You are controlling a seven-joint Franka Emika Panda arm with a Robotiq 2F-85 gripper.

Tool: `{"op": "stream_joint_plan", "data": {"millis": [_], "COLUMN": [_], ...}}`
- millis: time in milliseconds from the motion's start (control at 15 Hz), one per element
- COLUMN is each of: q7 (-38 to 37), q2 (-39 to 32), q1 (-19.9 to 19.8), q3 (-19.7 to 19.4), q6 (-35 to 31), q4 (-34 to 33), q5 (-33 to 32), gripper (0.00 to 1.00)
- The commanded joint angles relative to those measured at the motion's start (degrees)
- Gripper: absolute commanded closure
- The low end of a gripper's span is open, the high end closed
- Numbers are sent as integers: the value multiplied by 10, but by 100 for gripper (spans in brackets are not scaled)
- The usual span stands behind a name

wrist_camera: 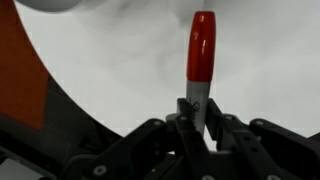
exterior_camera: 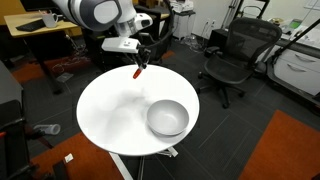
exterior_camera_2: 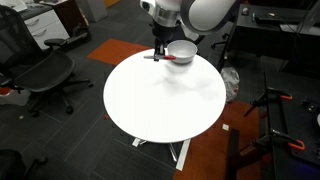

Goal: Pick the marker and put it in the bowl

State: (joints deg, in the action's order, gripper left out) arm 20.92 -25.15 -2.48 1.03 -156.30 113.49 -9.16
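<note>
Clearly, the black end effector (wrist_camera: 200, 114) is clamped on the whitish end of the small red pen-like marker (wrist_camera: 201, 45), holding it above the round white desk (exterior_camera: 105, 112). That height likely lets it clear the rim of the smooth grey-silver bowl (exterior_camera: 167, 118), which stands well apart.

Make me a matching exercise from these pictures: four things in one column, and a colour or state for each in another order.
Things:
1. marker
2. bowl
3. table
4. office chair

Descriptions:
a. white and round
b. black, on the floor
c. red, held in the gripper
d. grey, on the table

Pairs: 1-c, 2-d, 3-a, 4-b
</note>
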Motion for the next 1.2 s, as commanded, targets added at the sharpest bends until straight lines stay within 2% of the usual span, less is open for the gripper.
{"op": "stream_joint_plan", "data": {"millis": [0,267,600,1133], "q7": [-54,-98,-132,-147], "q2": [59,78,59,8], "q1": [-8,-23,-47,-79], "q3": [-30,-66,-95,-98], "q6": [-33,-44,-33,-17], "q4": [44,44,21,-4], "q5": [-6,-2,6,40], "gripper": [95,95,95,95]}}
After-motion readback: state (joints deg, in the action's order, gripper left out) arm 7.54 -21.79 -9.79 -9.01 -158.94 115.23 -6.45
